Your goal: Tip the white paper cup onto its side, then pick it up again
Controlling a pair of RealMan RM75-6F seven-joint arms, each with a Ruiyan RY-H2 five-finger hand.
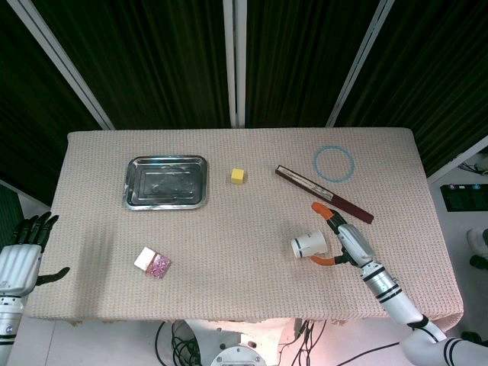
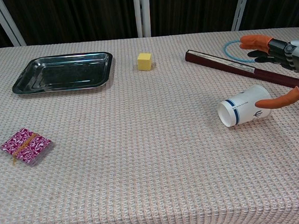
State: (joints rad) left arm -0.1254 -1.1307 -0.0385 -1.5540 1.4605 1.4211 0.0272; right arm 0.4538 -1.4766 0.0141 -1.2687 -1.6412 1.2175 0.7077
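Observation:
The white paper cup (image 1: 309,245) (image 2: 243,106) lies on its side on the table, its closed base facing left; it has a blue band near its base and a small blue mark. My right hand (image 1: 342,239) (image 2: 285,66) hovers just right of it, open, with orange-tipped fingers (image 2: 254,41) spread above the cup and the thumb (image 2: 279,100) close by its mouth. No finger grips the cup. My left hand (image 1: 25,244) hangs open off the table's left edge, far from the cup; the chest view does not show it.
A steel tray (image 1: 166,182) (image 2: 62,72) sits at the back left, a yellow cube (image 1: 238,176) (image 2: 145,61) mid-back. A dark brown bar (image 1: 324,194) (image 2: 239,68) and a blue ring (image 1: 334,163) (image 2: 237,48) lie behind the right hand. A pink patterned packet (image 1: 152,262) (image 2: 26,145) lies front left.

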